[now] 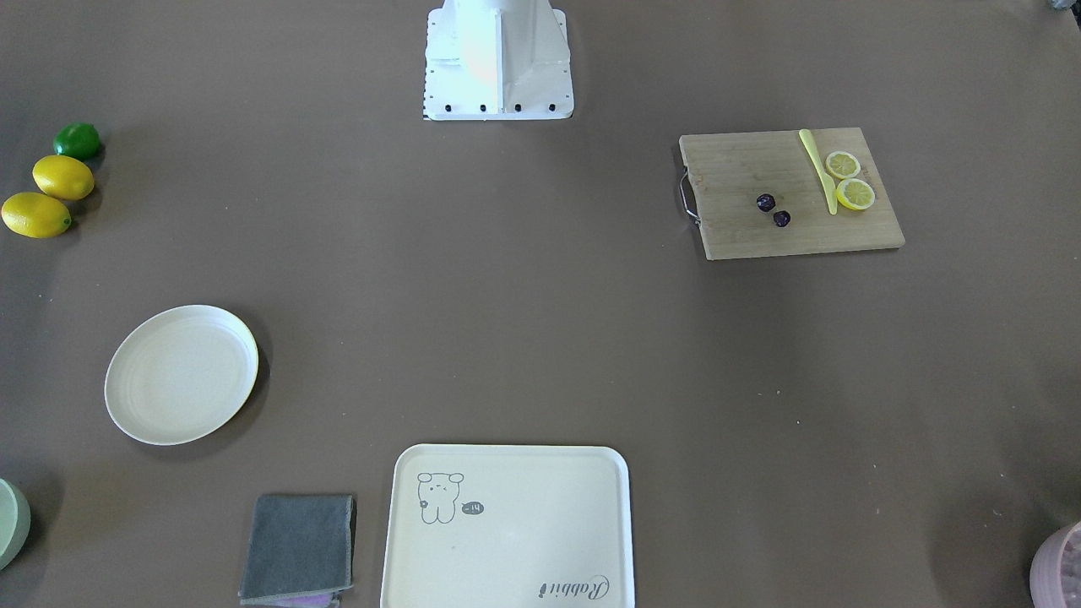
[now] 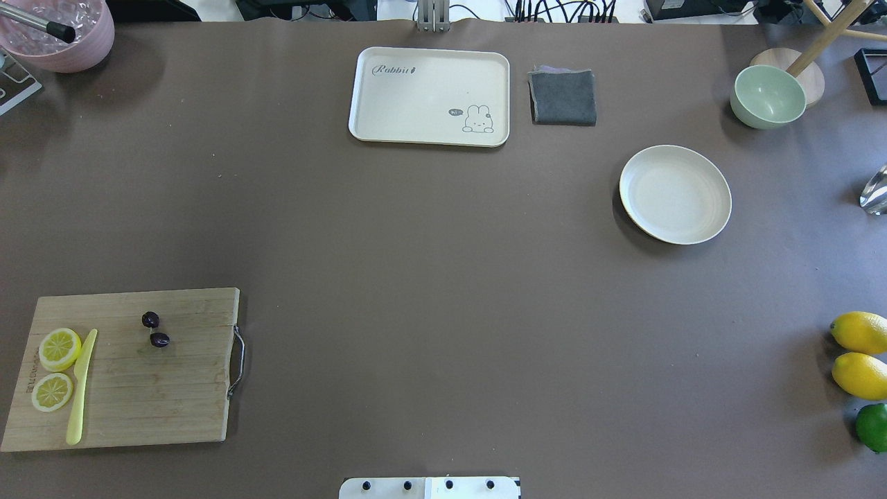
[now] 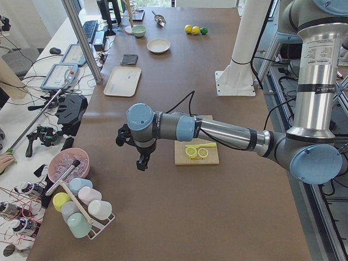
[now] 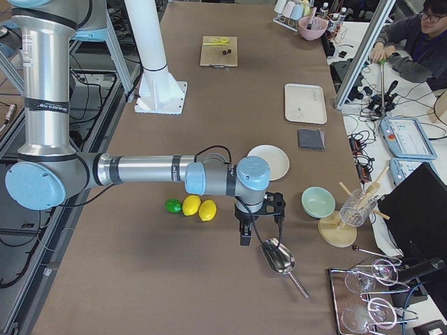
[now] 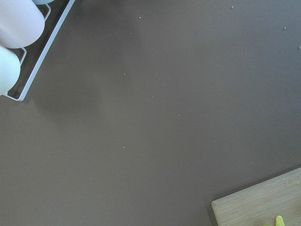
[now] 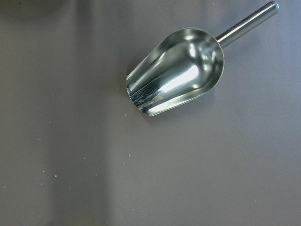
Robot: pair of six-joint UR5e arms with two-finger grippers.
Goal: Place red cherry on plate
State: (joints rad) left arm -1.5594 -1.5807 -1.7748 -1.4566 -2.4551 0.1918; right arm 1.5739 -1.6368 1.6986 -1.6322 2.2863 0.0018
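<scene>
As cherry (image 2: pixel 160 339) lies on board (image 2: pixel 173 395) | left gripper (image 3: pixel 142 162), jaws: cannot tell | you come down plumb, pinch one fruit squarely

The board (image 2: pixel 173 395) is wood, the scoop (image 6: pixel 176 70) glossy metal.

red cherry (image 2: pixel 150 319) on board (image 2: pixel 173 398), plate (image 2: pixel 675 194) well apart
</scene>
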